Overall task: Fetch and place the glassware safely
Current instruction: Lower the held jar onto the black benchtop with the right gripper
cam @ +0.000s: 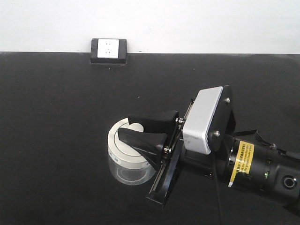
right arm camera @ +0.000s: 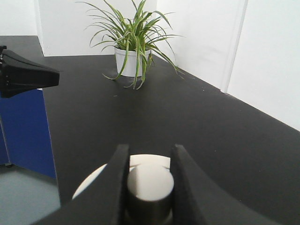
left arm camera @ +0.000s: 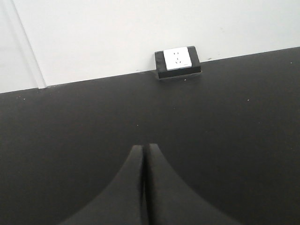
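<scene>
A small, squat glass jar (cam: 127,172) stands upright on the black worktop (cam: 56,117). It is well out in front of the wall socket (cam: 108,50) and a little to that socket's right in the front view. Its body is clear, so the dark surface shows through the wall, and the base looks thick and rounded. A round cream-white lid (cam: 116,149) caps it, wider than it is tall, with a stepped rim. In the right wrist view a short cylindrical knob (right arm camera: 149,187) rises from the middle of the lid (right arm camera: 91,185), and the side facing the camera is shaded grey.

The right end effector (cam: 124,125) reaches in from the side away from the socket's left. Its black fingers (cam: 154,123) lie low over the lid. In the wrist view the right end effector (right arm camera: 150,151) is clamped on the knob, one finger pressed against each side with no gap showing. The jar's base rests on the worktop.

The left end effector (left arm camera: 144,150) points toward the socket (left arm camera: 178,59), well short of it. Its two fingers are pressed together with nothing between them, over bare black surface.
</scene>
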